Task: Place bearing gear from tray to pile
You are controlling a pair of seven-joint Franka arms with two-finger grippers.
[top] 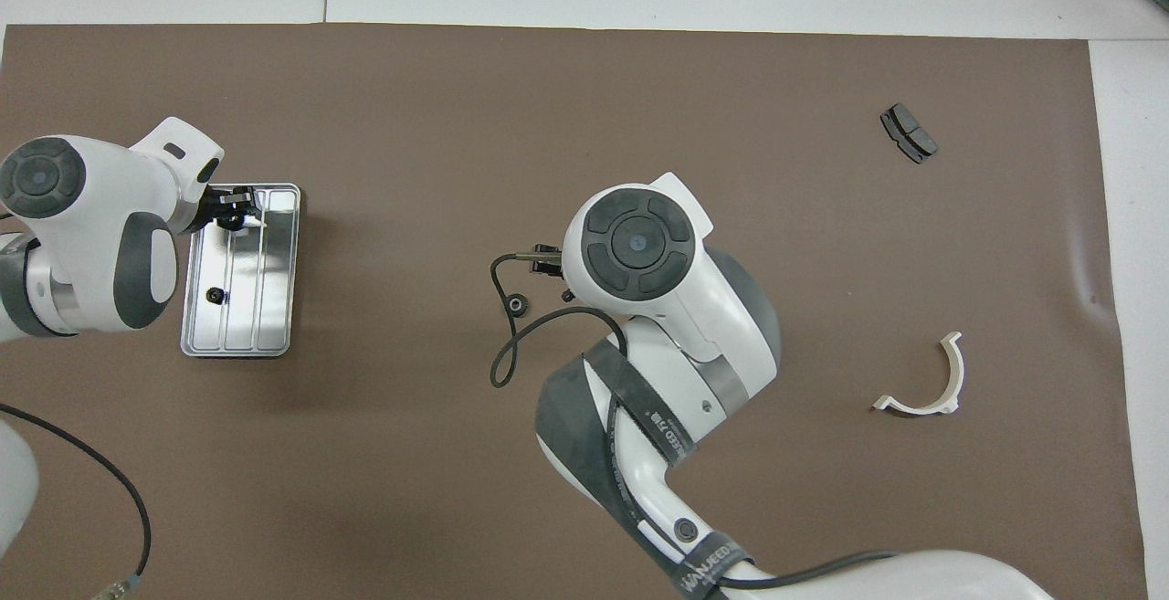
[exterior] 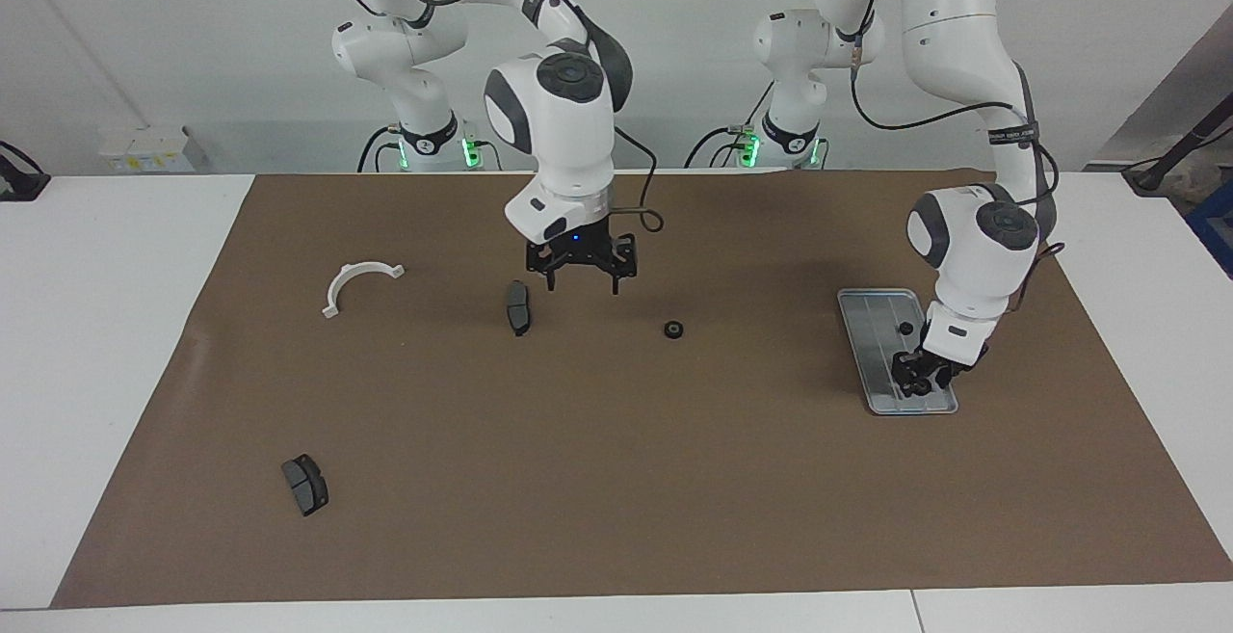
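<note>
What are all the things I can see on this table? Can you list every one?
Table: one, white, under everything.
Mat: one, brown, covering the table's middle.
Tray: one, silver-grey, toward the left arm's end.
Gears: three, black; two in the tray, one alone mid-mat.
Brake pads: two, dark grey; one mid-mat, one farther from the robots.
Bracket: one, white, curved, toward the right arm's end.
Left gripper: black, down at a tray gear.
Right gripper: black, jaws open, over the mat.
</note>
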